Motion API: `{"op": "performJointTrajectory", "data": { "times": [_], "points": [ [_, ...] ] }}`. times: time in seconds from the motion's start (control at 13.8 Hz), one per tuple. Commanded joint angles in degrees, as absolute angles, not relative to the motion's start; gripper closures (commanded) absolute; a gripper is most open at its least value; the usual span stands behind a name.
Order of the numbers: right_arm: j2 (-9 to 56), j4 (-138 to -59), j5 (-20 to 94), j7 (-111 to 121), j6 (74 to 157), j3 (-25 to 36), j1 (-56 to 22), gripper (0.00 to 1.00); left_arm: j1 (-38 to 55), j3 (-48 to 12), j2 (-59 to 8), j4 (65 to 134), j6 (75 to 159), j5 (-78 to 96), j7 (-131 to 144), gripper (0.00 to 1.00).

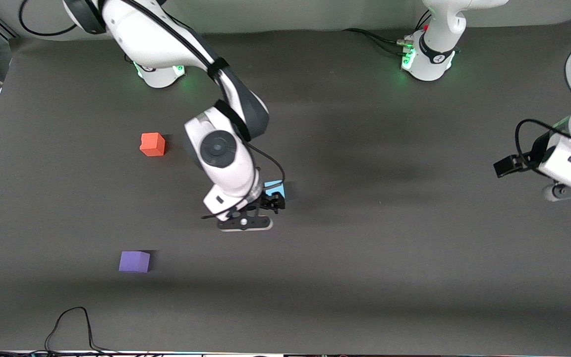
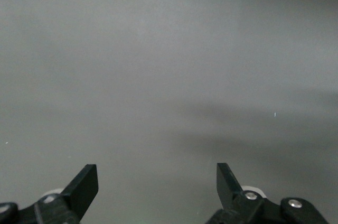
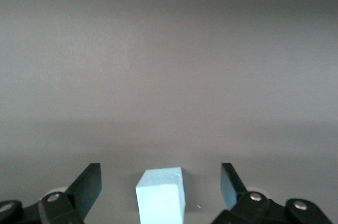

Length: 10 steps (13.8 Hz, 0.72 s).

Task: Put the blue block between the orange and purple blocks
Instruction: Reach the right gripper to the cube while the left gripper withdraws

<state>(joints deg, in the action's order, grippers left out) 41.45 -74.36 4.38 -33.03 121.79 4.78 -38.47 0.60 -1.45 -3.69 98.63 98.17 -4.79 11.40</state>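
The blue block (image 1: 273,186) sits on the dark mat near the table's middle, partly hidden under my right gripper (image 1: 274,199). In the right wrist view the blue block (image 3: 161,197) lies between the open fingers of my right gripper (image 3: 161,169), with a gap on each side. The orange block (image 1: 152,144) sits toward the right arm's end. The purple block (image 1: 134,261) sits nearer the front camera than the orange one. My left gripper (image 1: 503,167) waits open and empty over bare mat at the left arm's end; it also shows in the left wrist view (image 2: 157,169).
A black cable (image 1: 73,323) loops on the mat near the table's front edge, nearer the front camera than the purple block. The two robot bases (image 1: 159,74) stand along the table's back edge.
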Motion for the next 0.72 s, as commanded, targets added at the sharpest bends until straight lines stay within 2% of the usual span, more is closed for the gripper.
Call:
{"op": "performJointTrajectory", "data": {
  "times": [0.0, 0.29, 0.51, 0.65],
  "points": [
    [42.8, -77.6, 4.5, -35.2, 126.3, 5.9, -41.6, 0.00, 1.1, -0.6, 0.4, 101.6, 96.9, -5.1, 7.0, 0.00],
    [42.5, -84.7, 4.6, -37.2, 132.6, 5.9, -43.6, 0.00, 0.0, -1.0, 0.5, 100.3, 96.2, -4.7, 6.9, 0.00],
    [42.3, -91.7, 4.9, -37.4, 141.0, 6.2, -45.0, 0.00, -0.2, -1.1, 0.2, 99.8, 96.0, -4.2, 6.9, 0.00],
    [42.3, -93.6, 5.1, -37.4, 142.5, 6.2, -45.1, 0.01, 0.1, -1.1, 0.2, 99.3, 95.9, -4.2, 6.3, 0.00]
  ]
}}
